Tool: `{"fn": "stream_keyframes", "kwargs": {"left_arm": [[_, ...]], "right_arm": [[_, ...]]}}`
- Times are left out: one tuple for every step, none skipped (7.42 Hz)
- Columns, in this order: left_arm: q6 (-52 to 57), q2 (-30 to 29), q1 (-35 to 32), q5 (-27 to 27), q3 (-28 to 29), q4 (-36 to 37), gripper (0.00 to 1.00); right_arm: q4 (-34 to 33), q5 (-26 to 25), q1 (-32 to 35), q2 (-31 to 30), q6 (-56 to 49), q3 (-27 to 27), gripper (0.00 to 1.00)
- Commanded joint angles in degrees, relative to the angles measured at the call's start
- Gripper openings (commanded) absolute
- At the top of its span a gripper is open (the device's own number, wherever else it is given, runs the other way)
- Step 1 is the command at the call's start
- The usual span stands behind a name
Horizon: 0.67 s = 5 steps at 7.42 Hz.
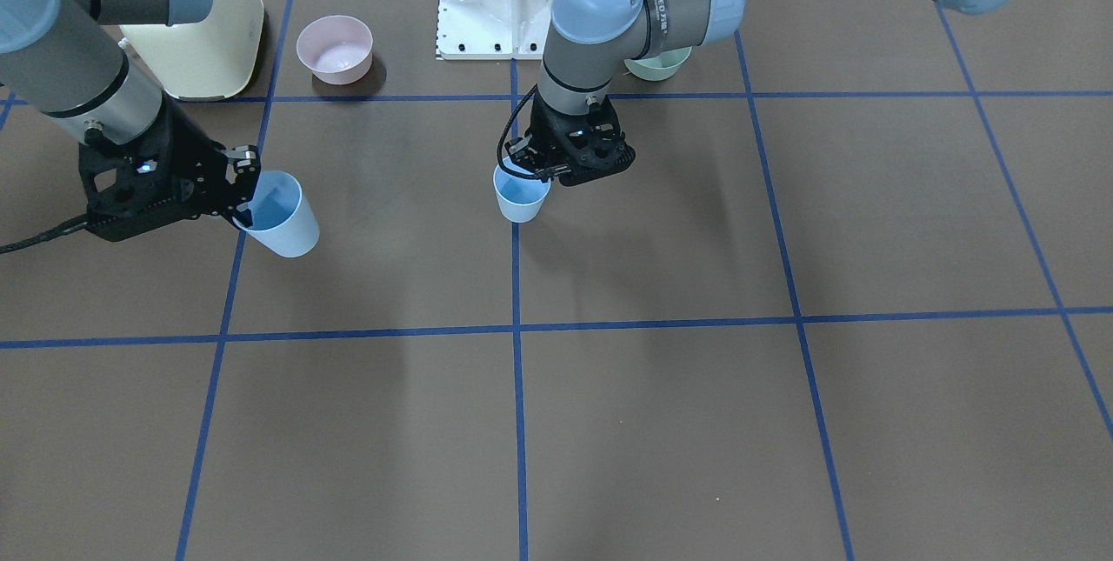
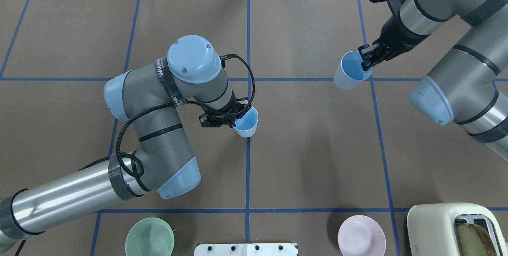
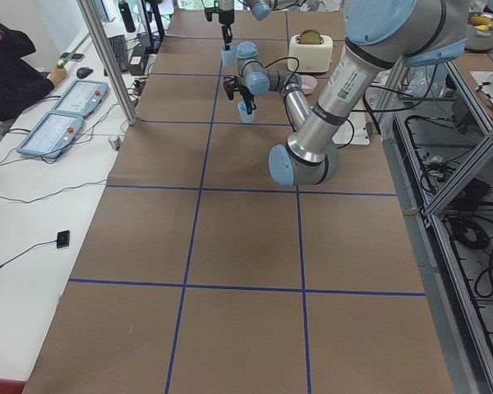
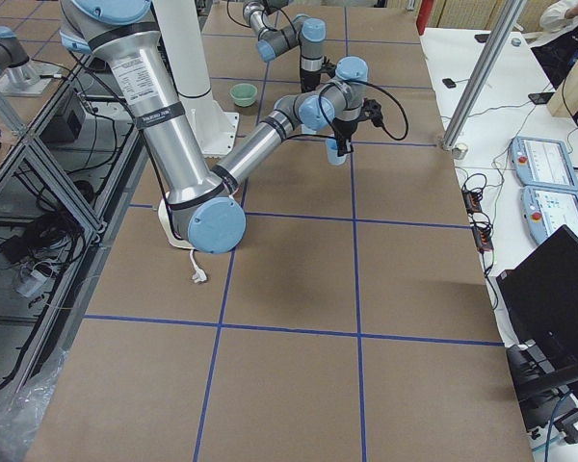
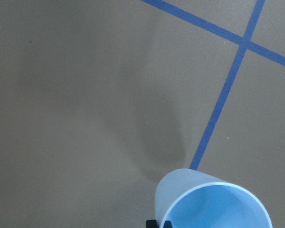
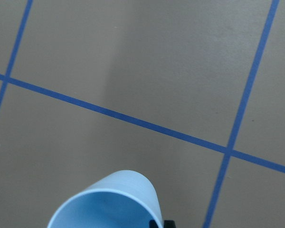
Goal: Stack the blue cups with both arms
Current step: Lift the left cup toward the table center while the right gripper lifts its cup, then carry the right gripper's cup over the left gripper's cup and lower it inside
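- We see the left gripper (image 2: 237, 120) clamped on the rim of the first blue cup (image 2: 247, 124), with one finger inside and one outside. The cup is upright, mouth up, over the blue centre line near the middle of the table (image 2: 317, 149).
- The right gripper (image 2: 365, 62) pinches the rim of the second blue cup (image 2: 348, 74) in the same way. This cup is tilted and looks lifted off the table. It is on the robot's right, well apart from the first.
- We judge that gripping by the rim leaves each cup's body free, so one can be lowered into the other. The upright first cup looks like the receiver.
- We cannot tell whether the first cup rests on the table or hangs just above it.
- Writing: a black band (image 2: 162, 74) round the left arm (image 2: 154, 129) carries white letters, too small to read with certainty. Both cups are plain, with no label.
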Motion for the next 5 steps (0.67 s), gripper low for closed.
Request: {"fn": "stream_keyframes", "kwargs": {"left_arm": [[0.2,-0.2,0.3,0.0,3.0,-2.9,0.06],[0.5,-0.5,0.3,-0.1,3.8,-3.8,0.11],[0.9,-0.5,0.3,-0.1,3.5,-4.0,0.36],[2.1,-0.3,0.3,0.0,2.5,-3.9,0.9],[2.2,0.0,0.2,-0.2,0.9,-3.7,0.99]], "right_arm": [[0.1,-3.7,-5.8,2.4,8.1,1.7,0.0],[0.1,-6.3,-8.8,4.0,9.6,1.7,0.0],[0.1,-6.1,-9.1,4.3,10.5,2.2,0.0],[0.1,-6.2,-9.7,4.3,10.8,2.7,0.0],[0.2,-6.6,-10.7,4.3,12.4,2.9,0.0]]}}
